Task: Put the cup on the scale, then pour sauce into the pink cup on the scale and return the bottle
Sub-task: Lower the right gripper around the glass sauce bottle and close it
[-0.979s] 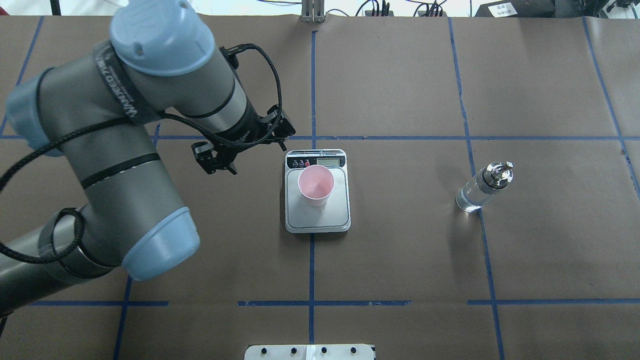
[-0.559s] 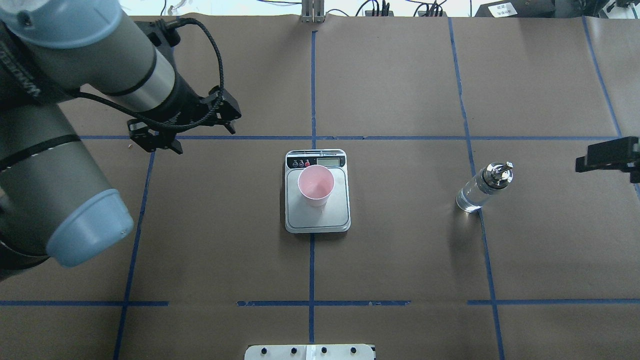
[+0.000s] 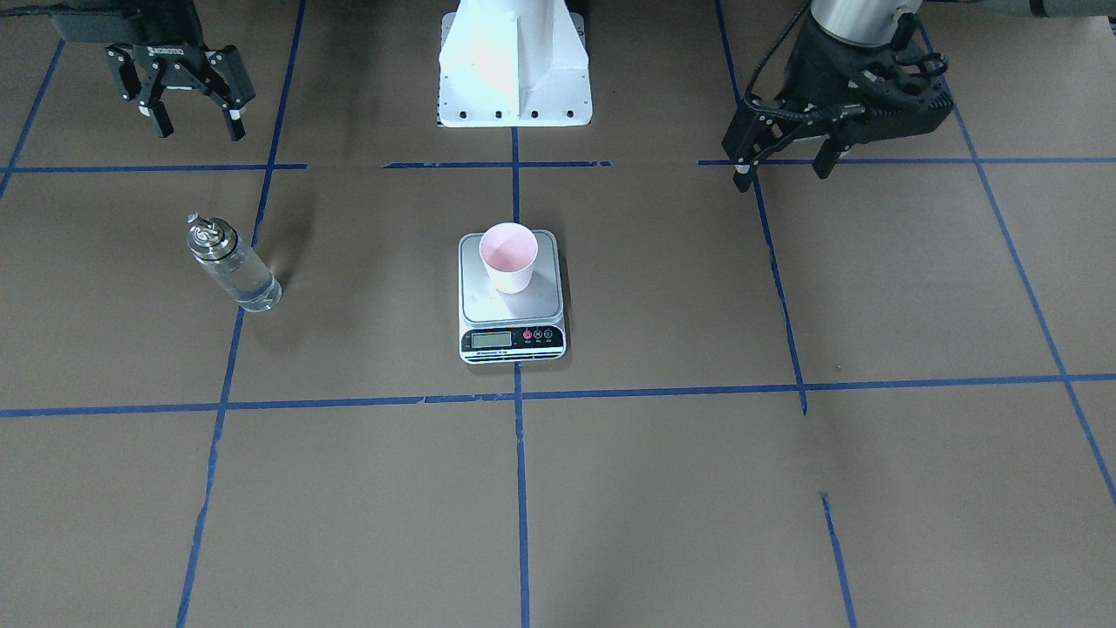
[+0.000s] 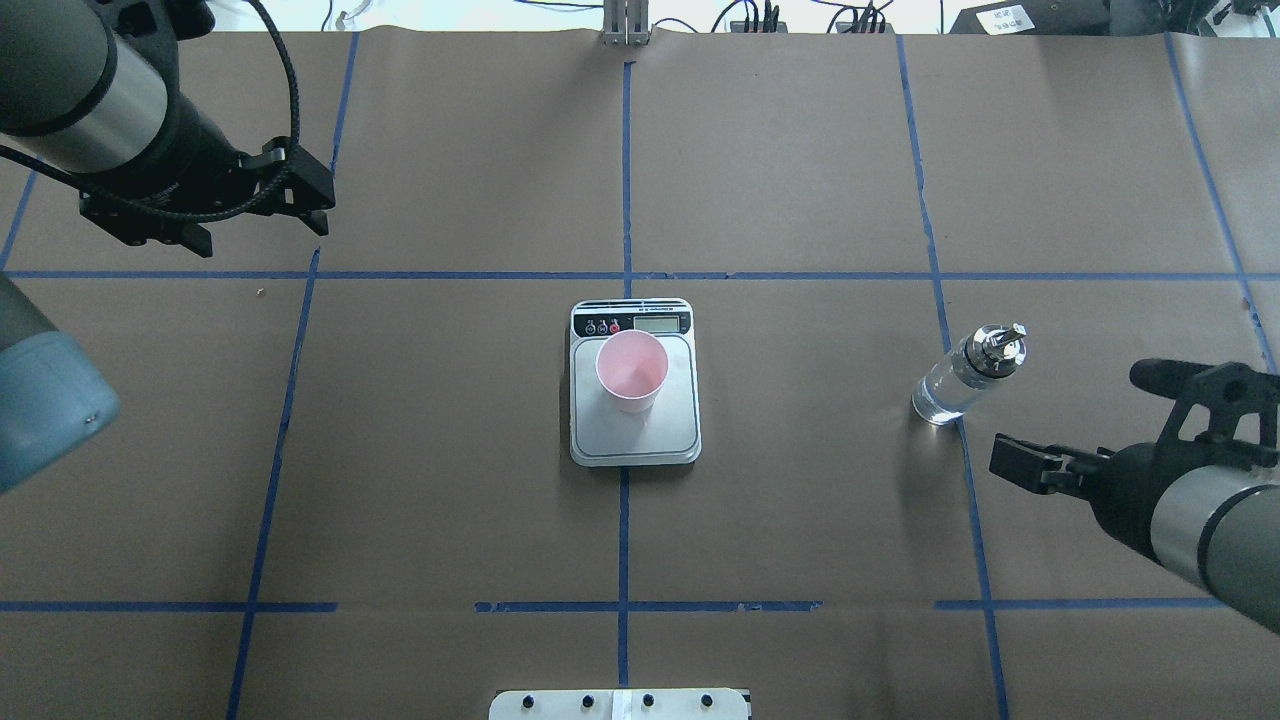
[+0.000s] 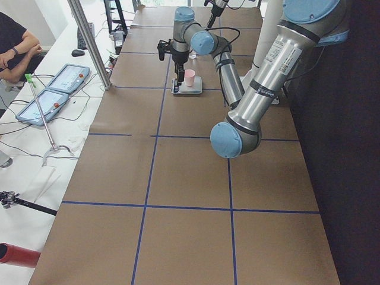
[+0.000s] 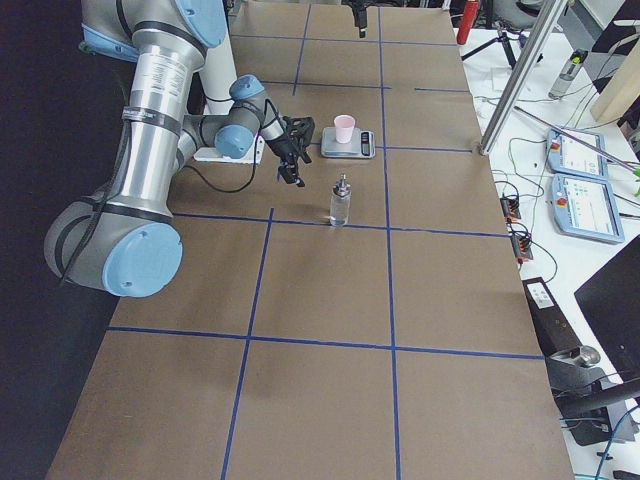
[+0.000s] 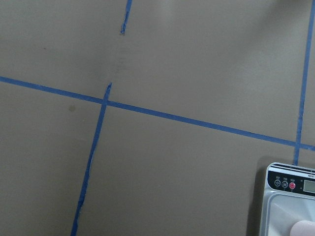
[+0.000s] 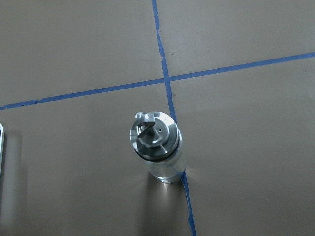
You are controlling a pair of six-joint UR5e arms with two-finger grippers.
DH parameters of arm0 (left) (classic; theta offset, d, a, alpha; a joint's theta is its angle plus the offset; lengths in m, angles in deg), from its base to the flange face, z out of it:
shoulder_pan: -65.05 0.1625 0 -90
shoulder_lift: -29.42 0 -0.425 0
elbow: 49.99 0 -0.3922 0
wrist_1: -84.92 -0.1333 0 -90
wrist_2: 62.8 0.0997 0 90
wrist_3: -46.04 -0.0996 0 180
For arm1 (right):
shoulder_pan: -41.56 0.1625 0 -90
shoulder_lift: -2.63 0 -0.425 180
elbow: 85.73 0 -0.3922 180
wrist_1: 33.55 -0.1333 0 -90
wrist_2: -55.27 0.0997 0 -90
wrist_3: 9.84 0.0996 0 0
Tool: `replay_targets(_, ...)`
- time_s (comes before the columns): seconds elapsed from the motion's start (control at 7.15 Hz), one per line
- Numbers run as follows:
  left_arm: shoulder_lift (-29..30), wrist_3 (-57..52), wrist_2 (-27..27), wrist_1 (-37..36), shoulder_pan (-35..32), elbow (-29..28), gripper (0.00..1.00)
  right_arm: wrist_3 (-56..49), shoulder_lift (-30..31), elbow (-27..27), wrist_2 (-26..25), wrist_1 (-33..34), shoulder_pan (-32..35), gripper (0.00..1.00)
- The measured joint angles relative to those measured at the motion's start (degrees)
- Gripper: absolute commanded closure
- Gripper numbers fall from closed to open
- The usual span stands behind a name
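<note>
1. brown paper table (image 4: pixel 800 180), matte, with a blue tape grid (image 4: pixel 625 180).
2. left gripper (image 3: pixel 780 172) jaws wide, empty, well apart from the scale. right gripper (image 3: pixel 198 131) jaws wide, empty, near the bottle, not touching.
3. scale (image 4: pixel 670 440): flat steel platform, mid-table.
4. bottle (image 4: pixel 950 385): clear glass, metal spout, upright on a tape line.
5. cup (image 4: pixel 632 372): pink, tapered, upright on the scale.

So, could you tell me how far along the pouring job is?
Done: the cup stands on the scale; the left gripper is open, clear of it. In hand: the open right gripper hovers near the upright bottle, not touching. Left: grasping, pouring, returning the bottle.
</note>
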Motion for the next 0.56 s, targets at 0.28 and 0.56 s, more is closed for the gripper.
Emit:
replay_targets(0.28, -5.41, -11.07, 0.16, 0.07, -2.44, 0.99, 0.00, 1.16, 0.99, -8.49, -10.53, -11.71, -5.31, 0.00)
replay_targets(0.56, -12.14, -24.63, 0.31, 0.61, -6.14, 1.73, 0.00, -1.02, 0.89, -12.68, -16.24, -16.52, -6.06, 0.00)
